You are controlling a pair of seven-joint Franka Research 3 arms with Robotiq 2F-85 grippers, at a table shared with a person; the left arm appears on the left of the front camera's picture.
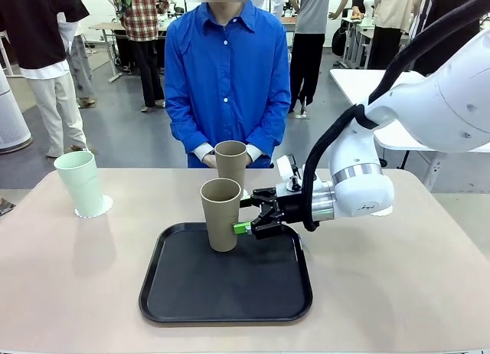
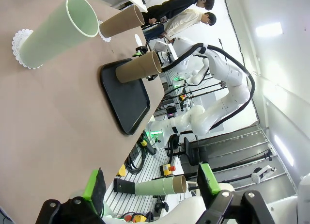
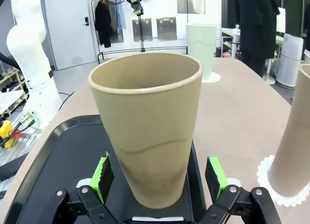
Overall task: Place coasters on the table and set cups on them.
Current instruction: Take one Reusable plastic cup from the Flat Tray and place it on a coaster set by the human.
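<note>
One tan cup (image 3: 147, 132) stands on the tray (image 3: 53, 151) between the right hand's (image 3: 160, 183) spread fingers

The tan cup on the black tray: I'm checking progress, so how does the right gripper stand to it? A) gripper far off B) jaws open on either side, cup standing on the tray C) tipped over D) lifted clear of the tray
B: the right gripper has its green pads either side of the tan cup, which stands upright on the black tray.

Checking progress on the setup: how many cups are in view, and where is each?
3. A mint green cup on a coaster at the table's left, a tan cup on a coaster near the person, and another tan cup on the black tray.
</note>
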